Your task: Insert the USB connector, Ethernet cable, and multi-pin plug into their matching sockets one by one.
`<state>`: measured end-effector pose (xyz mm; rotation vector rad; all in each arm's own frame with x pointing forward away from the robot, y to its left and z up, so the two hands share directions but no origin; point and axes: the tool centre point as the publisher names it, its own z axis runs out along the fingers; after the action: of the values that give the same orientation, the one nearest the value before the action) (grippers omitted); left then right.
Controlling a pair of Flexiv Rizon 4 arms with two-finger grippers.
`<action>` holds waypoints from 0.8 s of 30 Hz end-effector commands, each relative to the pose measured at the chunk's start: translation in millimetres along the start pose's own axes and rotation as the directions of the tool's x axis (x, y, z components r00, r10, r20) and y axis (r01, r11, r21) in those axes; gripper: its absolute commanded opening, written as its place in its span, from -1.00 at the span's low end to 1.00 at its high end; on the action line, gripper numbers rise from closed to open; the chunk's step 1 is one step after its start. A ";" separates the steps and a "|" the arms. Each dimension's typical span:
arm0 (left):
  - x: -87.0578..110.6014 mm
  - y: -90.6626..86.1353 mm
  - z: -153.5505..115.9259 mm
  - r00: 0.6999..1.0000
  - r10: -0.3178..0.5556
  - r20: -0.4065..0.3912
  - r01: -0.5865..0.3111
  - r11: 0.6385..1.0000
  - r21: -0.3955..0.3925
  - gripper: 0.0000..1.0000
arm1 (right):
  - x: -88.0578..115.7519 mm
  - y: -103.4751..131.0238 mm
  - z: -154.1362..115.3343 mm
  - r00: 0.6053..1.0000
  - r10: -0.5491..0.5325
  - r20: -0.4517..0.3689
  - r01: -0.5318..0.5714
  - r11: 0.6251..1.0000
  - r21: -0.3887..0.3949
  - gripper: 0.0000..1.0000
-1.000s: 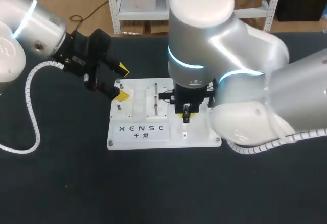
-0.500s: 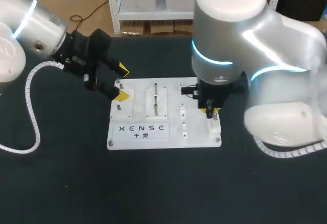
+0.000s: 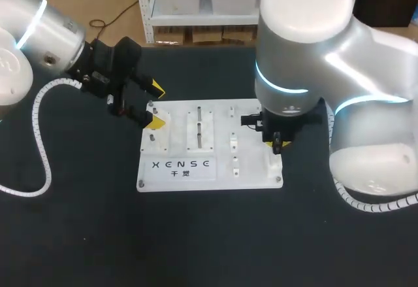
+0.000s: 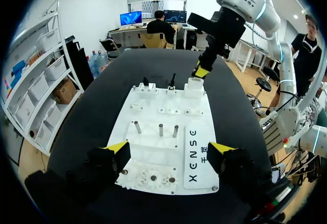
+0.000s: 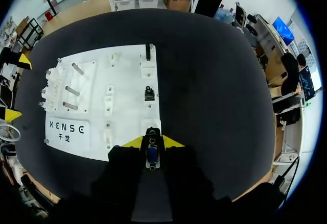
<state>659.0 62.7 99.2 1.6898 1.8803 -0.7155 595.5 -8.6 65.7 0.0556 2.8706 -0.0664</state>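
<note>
Black counter (image 3: 78, 235) is carrying the white board (image 3: 251, 177); the right arm (image 3: 307, 58) is reaching in over the board's right end and blocking much of that end in the head view. Left tool (image 3: 155, 106) is hanging at the board's far left corner, fingers spread wide and holding nothing; whether its tips are touching the board, cannot tell. Right tool (image 5: 152, 142) is pinching the multi-pin plug (image 5: 152, 152) between its yellow tips, with a blue part showing on the side toward the wrist camera. The plug is sitting just short of the white socket block (image 5: 149, 127) at the board's edge. Judgement on handling: the plug is looking small, light and rigid, a hard shell not giving under the fingers. The pins are likely being the fragile part, so any tilt at entry is risking a bent pin or a jam. The best hold is seeming to be the present one, on the two opposite flanks of the shell, leaving the mating end free. Smooth plastic may be slipping under push force, so the squeeze is needing to be firm. Two dark upright pieces (image 5: 148, 52) are standing in blocks farther along the board; which is USB and which Ethernet is too small to tell. Not showing: the socket opening, the pin count, any trailing cable, and whether plug and block are touching
</note>
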 end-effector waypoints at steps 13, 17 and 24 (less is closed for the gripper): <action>-0.4 1.2 0.3 1.000 -0.001 -0.004 0.001 1.000 0.003 1.00 | -2.0 2.4 7.7 1.000 0.000 0.005 0.000 1.000 -0.006 -1.00; -0.4 1.2 0.3 1.000 -0.001 -0.004 0.001 1.000 0.003 1.00 | -1.9 2.1 8.8 1.000 -0.003 0.005 0.003 1.000 -0.003 -1.00; -0.4 1.2 0.3 1.000 -0.001 -0.004 0.001 1.000 0.003 1.00 | -3.2 1.8 9.6 1.000 -0.002 0.011 0.002 1.000 -0.004 -1.00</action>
<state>659.0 62.7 99.1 1.6898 1.8803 -0.7155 600.4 -7.1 59.1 0.0494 2.8674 -0.0640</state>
